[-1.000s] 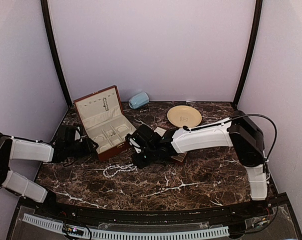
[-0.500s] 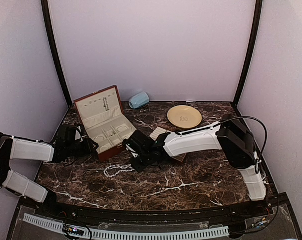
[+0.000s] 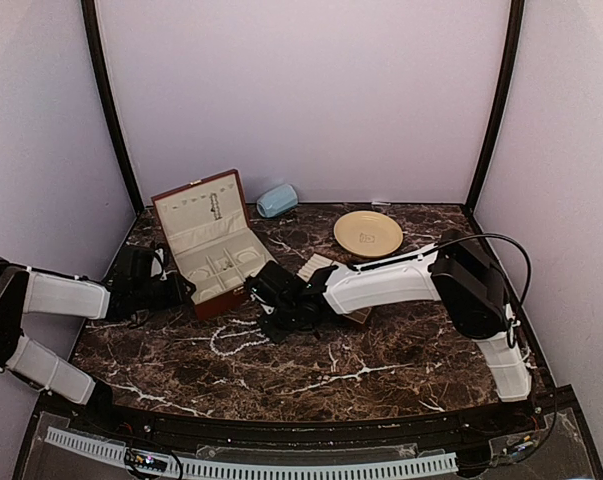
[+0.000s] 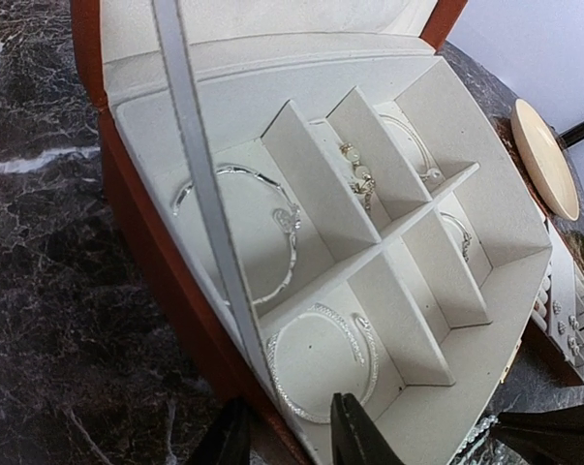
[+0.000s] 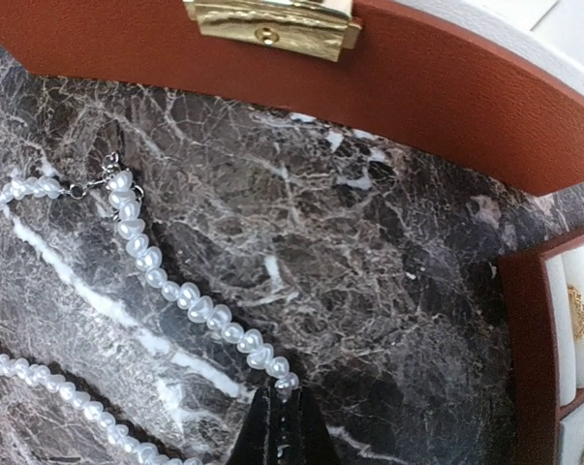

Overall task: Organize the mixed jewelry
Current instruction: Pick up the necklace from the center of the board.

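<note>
Pinching end, right gripper: we read the jaws as closed together on the pearl strand. Its beads run straight into the fingertips, low over the marble table.
Pearl strand, location: it lies in loose loops on the table just in front of the red-brown box, between the two arms. Only the part at the right fingertips is taken up.
Left gripper: its fingers stand on either side of the box's near wall. We cannot tell whether they clamp that wall or merely straddle it.
Hazard, slip: the beads are small, round and smooth. In our judgement a pinch that sits on one bead rather than on the thread could lose it as the strand is lifted.
Hazard, snag: the trailing loops lie close to one another and close to the gold latch. We expect that a quick pull could knot them or hook them on the latch or the box rim.
Hazard, box shift: if the left hold is not firm, dragging the strand over the wall may slide or tip the box. That could jostle the silvery bangles lying in its compartments.
Hazard, crowding: the slotted tray sits just beside the right forearm, so a wide swing could knock it.
</note>
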Available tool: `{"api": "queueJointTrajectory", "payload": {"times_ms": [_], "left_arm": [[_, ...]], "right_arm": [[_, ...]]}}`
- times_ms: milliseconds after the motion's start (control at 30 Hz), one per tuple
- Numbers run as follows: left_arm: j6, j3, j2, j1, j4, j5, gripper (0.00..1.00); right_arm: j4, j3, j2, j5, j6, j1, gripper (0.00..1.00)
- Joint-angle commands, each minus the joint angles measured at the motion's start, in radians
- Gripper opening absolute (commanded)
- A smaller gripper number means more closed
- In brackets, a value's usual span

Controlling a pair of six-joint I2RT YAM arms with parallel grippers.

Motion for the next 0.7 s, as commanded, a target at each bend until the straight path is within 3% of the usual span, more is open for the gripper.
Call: {"api": "queueJointTrajectory", "payload": {"times_ms": [0, 367, 667], "left_arm": [[0.098, -0.008, 0.028, -0.004, -0.044, -0.001, 0.31], [0.151, -0.048, 0.011, -0.103, -0.102, -0.001, 0.27], [0.116, -0.026, -0.037, -0.211, -0.198, 0.024, 0.23]], "right_arm": [[-0.001, -0.067, -0.076, 0.050, 0.032, -0.005, 0.00], [0.019, -0.334, -0.437, 0.144, 0.084, -0.014, 0.00], [-0.058, -0.363, -0.633, 0.248, 0.081, -0.014, 0.00]]}}
